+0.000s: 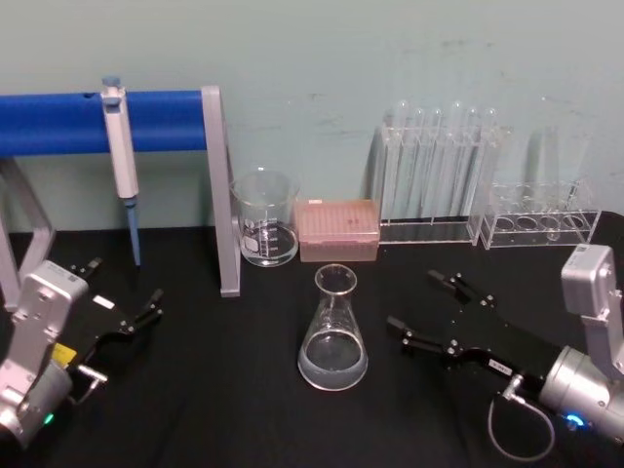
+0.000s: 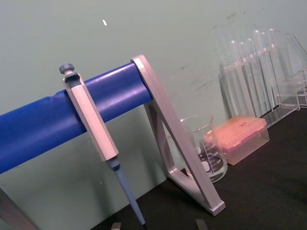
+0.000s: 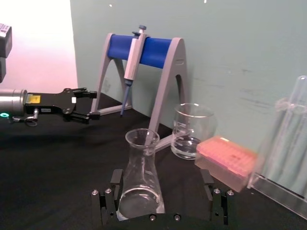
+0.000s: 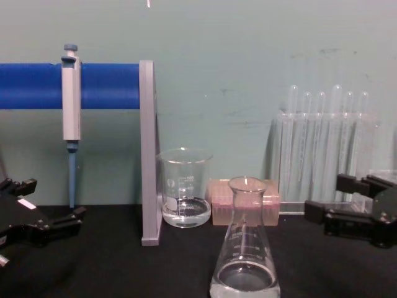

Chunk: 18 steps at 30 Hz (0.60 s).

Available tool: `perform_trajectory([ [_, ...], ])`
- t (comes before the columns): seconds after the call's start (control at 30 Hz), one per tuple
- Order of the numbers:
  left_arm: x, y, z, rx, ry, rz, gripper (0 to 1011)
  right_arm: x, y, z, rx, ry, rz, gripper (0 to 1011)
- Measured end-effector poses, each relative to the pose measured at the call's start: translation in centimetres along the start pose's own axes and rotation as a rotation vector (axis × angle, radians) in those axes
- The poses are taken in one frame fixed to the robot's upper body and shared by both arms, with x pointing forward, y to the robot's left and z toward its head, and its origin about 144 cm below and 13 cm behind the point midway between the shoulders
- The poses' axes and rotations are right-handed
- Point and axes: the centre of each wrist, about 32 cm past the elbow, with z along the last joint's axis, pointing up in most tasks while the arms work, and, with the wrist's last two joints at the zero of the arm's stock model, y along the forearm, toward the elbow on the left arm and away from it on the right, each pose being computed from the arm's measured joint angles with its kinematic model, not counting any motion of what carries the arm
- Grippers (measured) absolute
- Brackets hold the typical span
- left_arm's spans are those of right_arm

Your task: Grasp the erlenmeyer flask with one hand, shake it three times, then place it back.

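Observation:
The erlenmeyer flask (image 1: 333, 336) stands upright at the table's middle front with a little clear liquid in its base, also seen in the chest view (image 4: 245, 257). My right gripper (image 1: 416, 302) is open just right of the flask, its fingers pointing at it but apart from it. In the right wrist view the flask (image 3: 140, 179) stands ahead, left of centre between the open fingers (image 3: 115, 178). At the left, far from the flask, my left gripper (image 1: 124, 290) rests open low over the table. The left gripper (image 3: 85, 105) also shows in the right wrist view.
Behind the flask stand a glass beaker (image 1: 264, 230) and a pink tip box (image 1: 337, 230). Test tubes in a clear rack (image 1: 434, 175) and a second rack (image 1: 539, 224) are at the back right. A pipette (image 1: 120, 156) hangs on the blue-barred stand (image 1: 220, 195) at the left.

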Motion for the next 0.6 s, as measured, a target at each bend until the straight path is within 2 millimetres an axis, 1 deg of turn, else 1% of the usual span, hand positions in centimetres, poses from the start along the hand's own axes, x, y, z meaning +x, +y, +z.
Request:
perform_trajectory([
  [0.23, 0.0, 0.0, 0.0, 0.0, 0.0, 0.0, 1001, 0.3, 1.2, -0.3, -0.003, 0.007, 0.034, 1000],
  [0.6, 0.0, 0.0, 0.0, 0.0, 0.0, 0.0, 1001, 0.7, 2.5, -0.8, -0.015, 0.015, 0.072, 1000],
])
